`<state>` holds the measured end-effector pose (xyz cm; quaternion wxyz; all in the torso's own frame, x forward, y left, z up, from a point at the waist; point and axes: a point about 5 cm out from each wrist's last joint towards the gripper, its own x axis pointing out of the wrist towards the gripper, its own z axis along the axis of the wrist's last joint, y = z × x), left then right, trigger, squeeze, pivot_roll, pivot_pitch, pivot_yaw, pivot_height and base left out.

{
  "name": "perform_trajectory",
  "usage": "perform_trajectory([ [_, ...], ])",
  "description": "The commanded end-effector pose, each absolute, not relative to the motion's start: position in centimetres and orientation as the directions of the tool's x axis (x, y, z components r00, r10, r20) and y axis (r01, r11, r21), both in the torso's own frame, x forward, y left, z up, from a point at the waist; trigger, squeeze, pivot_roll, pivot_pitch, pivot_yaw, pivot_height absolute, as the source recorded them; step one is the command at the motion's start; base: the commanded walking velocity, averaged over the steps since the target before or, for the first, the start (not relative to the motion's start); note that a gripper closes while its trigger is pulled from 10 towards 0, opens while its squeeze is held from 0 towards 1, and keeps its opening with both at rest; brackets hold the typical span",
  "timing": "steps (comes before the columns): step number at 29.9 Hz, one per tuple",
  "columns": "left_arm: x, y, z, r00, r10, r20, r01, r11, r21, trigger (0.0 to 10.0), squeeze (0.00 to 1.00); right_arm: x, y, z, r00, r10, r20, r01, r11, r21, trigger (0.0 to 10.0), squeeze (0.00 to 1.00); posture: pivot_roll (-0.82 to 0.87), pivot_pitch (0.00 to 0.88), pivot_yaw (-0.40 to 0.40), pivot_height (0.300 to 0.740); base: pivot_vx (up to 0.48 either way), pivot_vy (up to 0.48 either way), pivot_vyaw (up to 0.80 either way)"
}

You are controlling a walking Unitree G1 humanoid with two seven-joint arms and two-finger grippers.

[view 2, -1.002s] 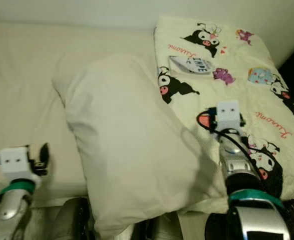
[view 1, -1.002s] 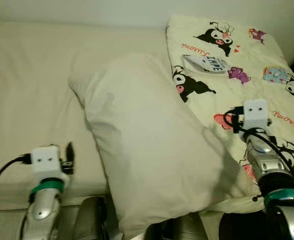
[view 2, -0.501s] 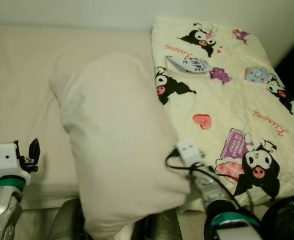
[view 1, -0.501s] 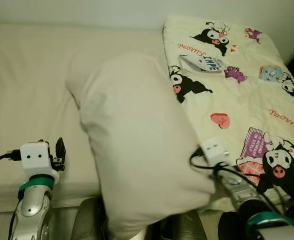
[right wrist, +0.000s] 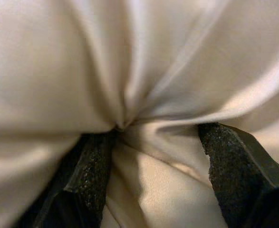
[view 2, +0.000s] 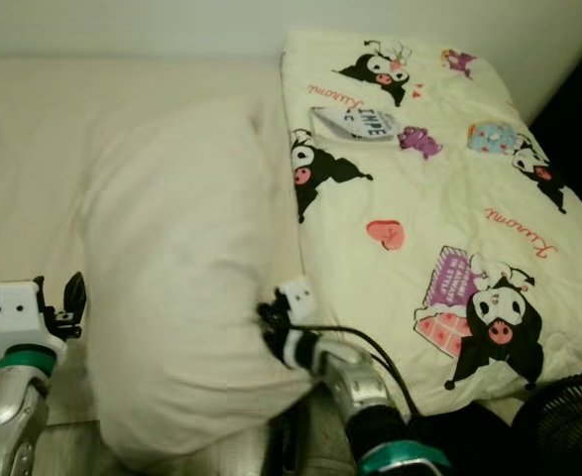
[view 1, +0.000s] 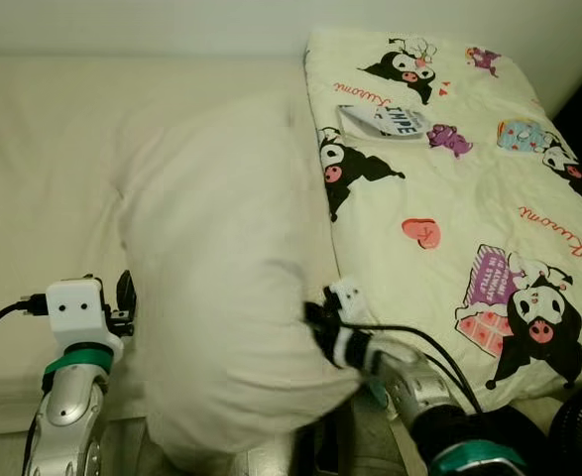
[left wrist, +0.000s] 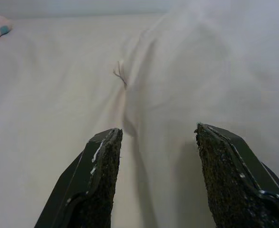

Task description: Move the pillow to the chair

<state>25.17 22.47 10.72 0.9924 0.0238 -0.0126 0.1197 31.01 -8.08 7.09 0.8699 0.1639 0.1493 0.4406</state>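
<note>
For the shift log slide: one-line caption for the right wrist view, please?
Right tool pressed into the cream pillow, fabric bunched between its open fingers.

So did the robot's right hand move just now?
Yes. The right gripper has swung in off the cartoon blanket, toward the robot's left, and now presses into the pillow edge.

The only readable writing is on the cartoon-printed blanket (view 1: pixel 469 178), which lies beyond the right gripper (view 1: pixel 315 317) on its outer side. A red script word that looks like "Kuromi" repeats across it, though the letters are small and partly upside down. A grey-white patch (view 1: pixel 388 119) near its far end carries dark block letters, too tilted to read with certainty.
</note>
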Motion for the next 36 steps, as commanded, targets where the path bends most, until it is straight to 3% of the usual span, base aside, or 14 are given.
perform_trajectory([
  [1,25.1,22.6,10.1,0.970,0.244,-0.005,-0.243,0.969,0.041,10.0,0.00,30.9,-6.1,8.7,0.538,0.843,0.005,-0.693,0.439,0.572,10.0,0.00,0.05,0.114,0.009,0.595,0.000,0.000,0.00],
  [6,25.3,22.6,10.2,0.970,0.243,0.001,-0.243,0.969,0.037,10.0,0.00,31.8,-5.7,11.1,0.567,0.814,0.127,-0.659,0.356,0.662,10.0,0.00,0.05,0.115,0.010,0.595,0.000,0.000,0.00],
  [9,25.3,22.6,10.4,0.971,0.239,0.006,-0.239,0.970,0.036,10.0,0.00,33.1,-7.0,11.4,0.644,0.756,0.117,-0.592,0.396,0.702,10.0,0.00,0.05,0.113,0.010,0.595,0.000,0.000,0.00],
  [11,25.4,22.7,10.5,0.971,0.238,0.010,-0.238,0.971,0.035,10.0,0.00,33.9,-8.8,9.6,0.723,0.690,-0.047,-0.524,0.591,0.614,10.0,0.00,0.05,0.110,0.011,0.595,0.000,0.000,0.00],
  [12,25.4,22.7,10.5,0.971,0.238,0.010,-0.238,0.971,0.035,10.0,0.00,33.9,-8.8,9.6,0.723,0.690,-0.047,-0.524,0.591,0.614,10.0,0.00,0.05,0.110,0.011,0.595,0.000,0.000,0.00],
  [13,25.4,22.7,10.4,0.971,0.238,0.010,-0.239,0.971,0.034,10.0,0.00,33.7,-10.0,8.0,0.737,0.654,-0.170,-0.511,0.704,0.493,10.0,0.00,0.05,0.109,0.010,0.595,0.000,0.000,0.00],
  [14,25.4,22.7,10.4,0.971,0.238,0.010,-0.239,0.971,0.034,10.0,0.00,33.7,-10.0,8.0,0.737,0.654,-0.170,-0.511,0.704,0.493,10.0,0.00,0.05,0.109,0.010,0.595,0.000,0.000,0.00],
  [16,25.5,22.7,10.3,0.971,0.238,0.008,-0.238,0.971,0.027,10.0,0.00,33.0,-12.3,5.6,0.755,0.559,-0.343,-0.498,0.829,0.253,10.0,0.00,0.05,0.108,0.009,0.595,0.000,0.000,0.00],
  [23,25.7,23.4,7.4,0.962,0.267,-0.057,-0.272,0.955,-0.118,10.0,0.00,33.2,-16.5,4.8,0.860,0.271,-0.432,-0.349,0.930,-0.114,10.0,0.00,0.04,0.103,-0.002,0.595,0.000,0.000,0.00],
  [26,26.0,24.0,6.1,0.956,0.282,-0.079,-0.290,0.948,-0.134,10.0,0.14,34.6,-18.3,7.0,0.941,0.132,-0.310,-0.174,0.978,-0.111,10.0,0.00,0.03,0.100,-0.009,0.595,0.000,0.000,0.00],
  [27,26.1,24.2,5.9,0.958,0.276,-0.076,-0.285,0.946,-0.157,10.0,1.00,35.1,-18.8,7.8,0.960,0.100,-0.263,-0.127,0.988,-0.088,10.0,0.00,0.02,0.096,-0.013,0.595,0.000,0.000,0.00],
  [32,26.8,23.5,5.7,0.985,0.170,-0.043,-0.175,0.962,-0.212,10.0,1.00,36.3,-20.0,10.3,0.993,0.001,-0.116,0.006,0.998,0.055,10.0,0.00,0.01,0.098,-0.022,0.595,0.000,0.000,0.00],
  [33,27.1,23.1,5.8,0.991,0.131,-0.027,-0.133,0.967,-0.219,10.0,1.00,36.5,-20.4,10.7,0.995,-0.028,-0.095,0.038,0.993,0.108,10.0,1.00,0.01,0.099,-0.027,0.595,0.000,0.000,0.00],
  [36,27.9,21.8,6.2,0.999,0.033,0.016,-0.028,0.975,-0.220,10.0,1.00,36.9,-21.4,11.4,0.991,-0.104,-0.080,0.122,0.954,0.273,10.0,1.00,0.00,0.105,-0.036,0.595,0.000,0.000,0.00],
])
